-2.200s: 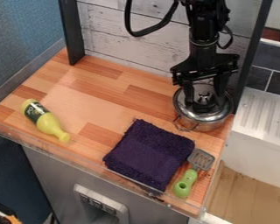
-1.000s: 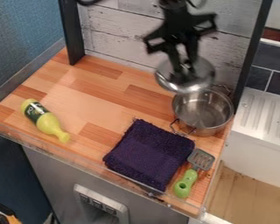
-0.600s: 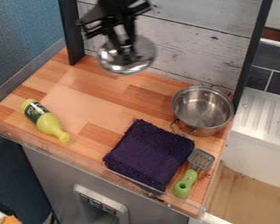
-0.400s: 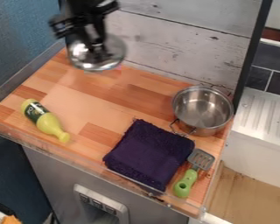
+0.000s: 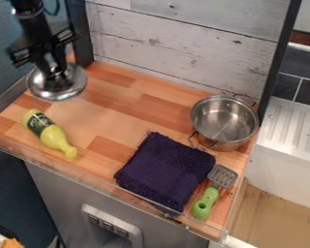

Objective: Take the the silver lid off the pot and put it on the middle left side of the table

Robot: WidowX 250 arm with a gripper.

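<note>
So from where I'm standing, the gripper is up around 10 o'clock, pinched onto the silver lid by its top, dangling it knob side up. The pot sits uncovered at 3 o'clock on the wooden table. Yellow bottle is lying at 9, dark purple towel at 5, and a green-handled spatula right beside it, nearer 4.
</note>
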